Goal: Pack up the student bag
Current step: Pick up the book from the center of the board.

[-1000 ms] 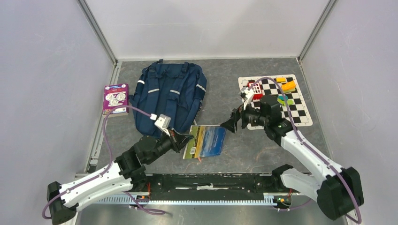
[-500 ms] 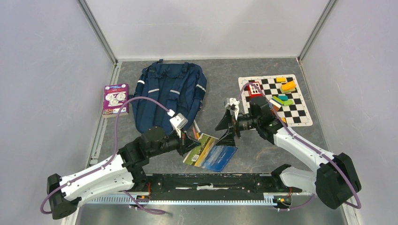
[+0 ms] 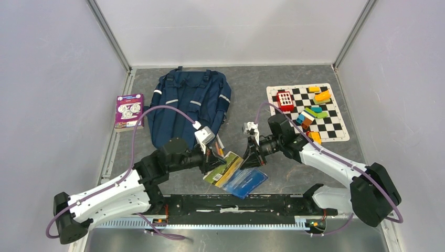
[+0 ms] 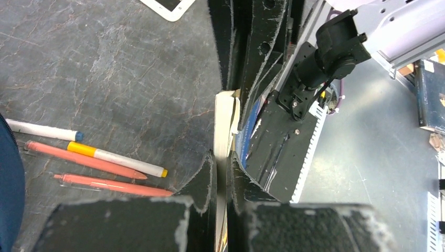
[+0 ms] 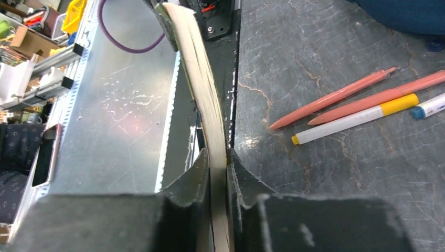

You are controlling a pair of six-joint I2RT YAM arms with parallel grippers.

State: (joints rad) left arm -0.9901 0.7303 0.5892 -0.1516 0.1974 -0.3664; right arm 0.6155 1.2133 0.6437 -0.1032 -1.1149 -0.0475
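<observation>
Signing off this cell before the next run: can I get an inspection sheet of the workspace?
Surface: dark grey veined table top, no spill seen.
Job's things: navy fabric backpack lying flat; thin green-blue paperback book held between both grippers.
Clutter: purple box; checkered mat bearing coloured blocks; loose pens.
Grippers: left gripper and right gripper both shut on the book.
Cables: purple cables arch over each arm; the left one crosses the backpack.
Surroundings: pale walls on three sides.

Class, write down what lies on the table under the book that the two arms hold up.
Four pens lie on the table beside the lifted book, near its edge. The strip straight beneath the book is covered in every view.
</observation>
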